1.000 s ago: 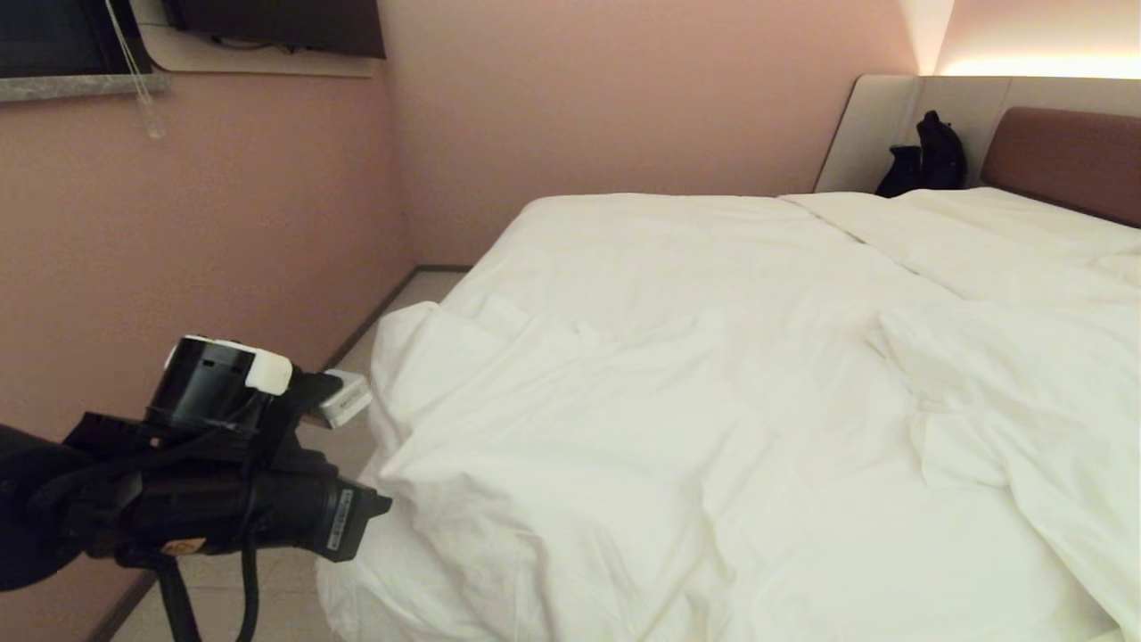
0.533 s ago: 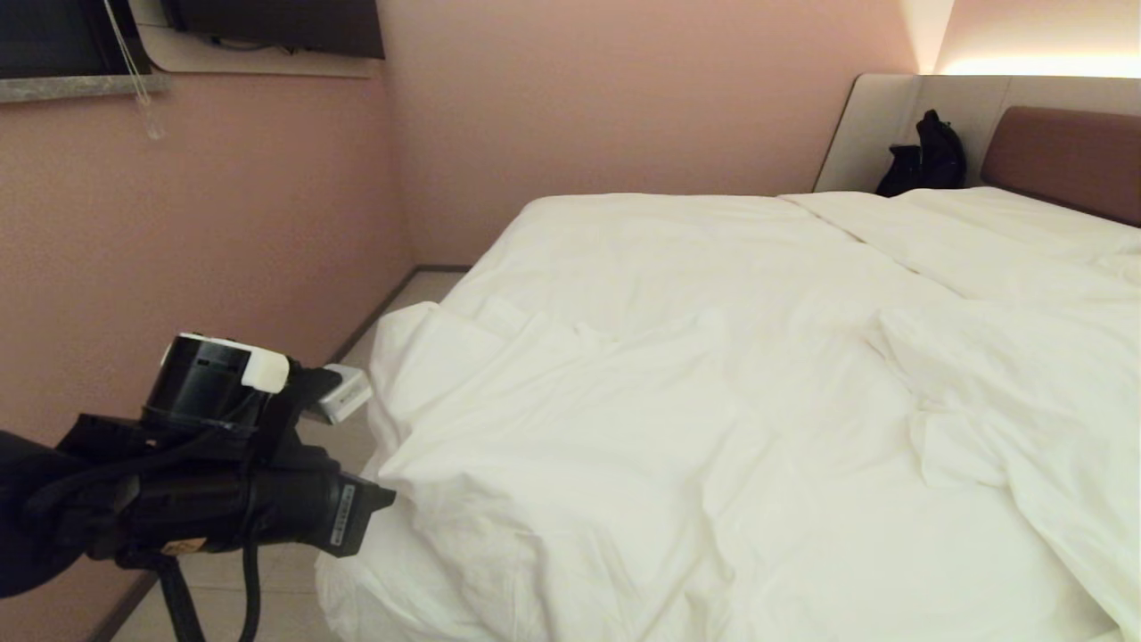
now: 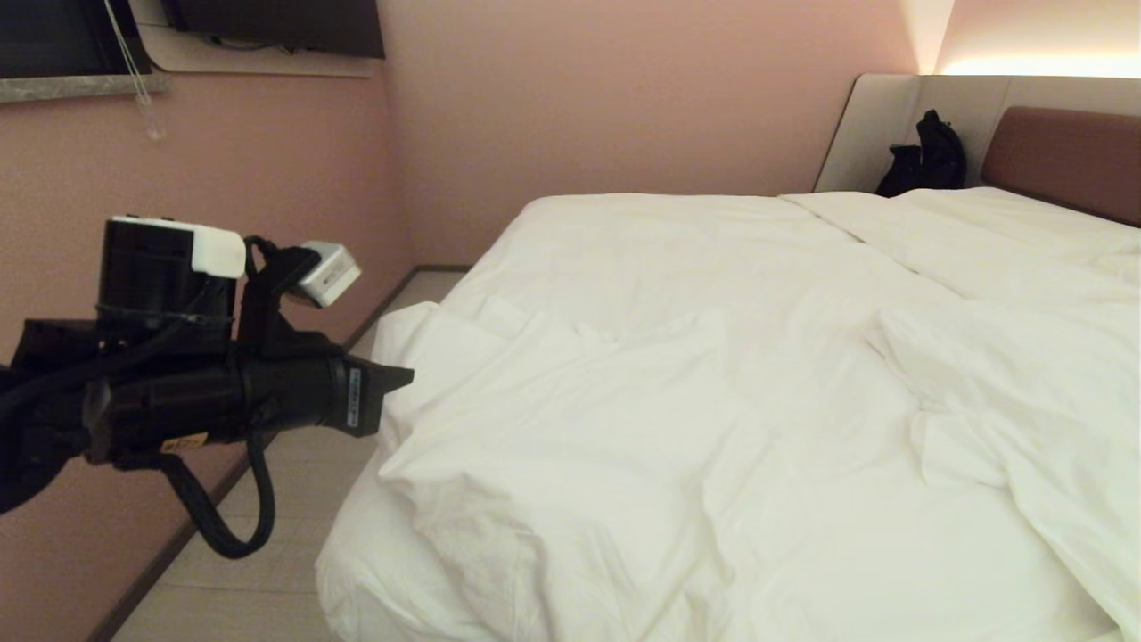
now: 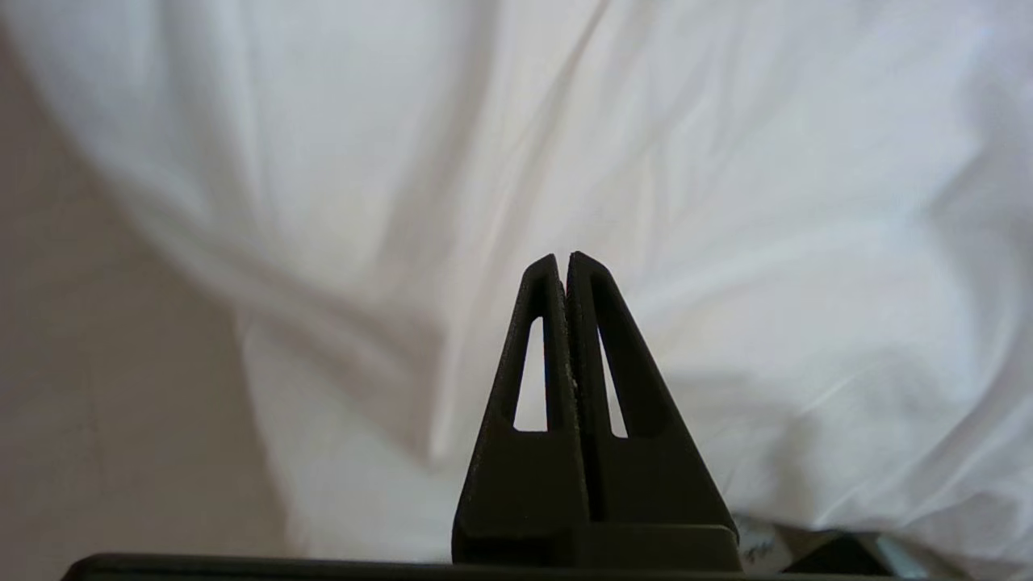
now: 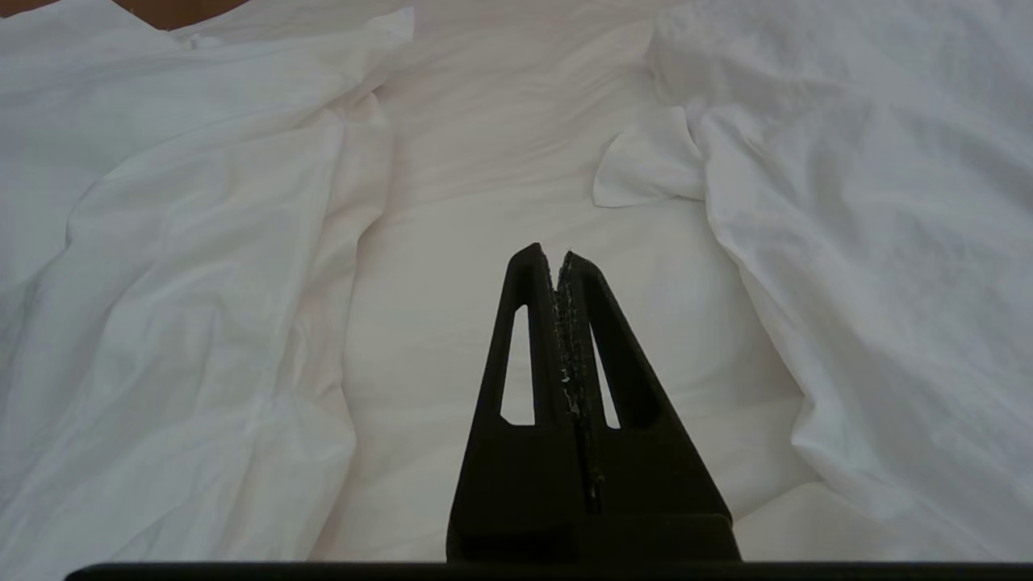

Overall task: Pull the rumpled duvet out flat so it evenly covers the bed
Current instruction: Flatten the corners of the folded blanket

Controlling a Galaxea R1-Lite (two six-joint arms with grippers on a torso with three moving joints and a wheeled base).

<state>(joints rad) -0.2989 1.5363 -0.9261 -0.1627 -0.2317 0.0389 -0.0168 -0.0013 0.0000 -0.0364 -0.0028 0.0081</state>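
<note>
One rumpled duvet on one bed, left gripper and right gripper jaws pressed together, empty.

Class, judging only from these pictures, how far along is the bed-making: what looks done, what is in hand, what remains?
Done: little; the duvet lies bunched near the foot of the bed, its corner folded and bare sheet showing toward the headboard. In hand: nothing; the left gripper hovers shut beside the corner, the right gripper shut over the bedding. Left: grasping and pulling it flat.
</note>
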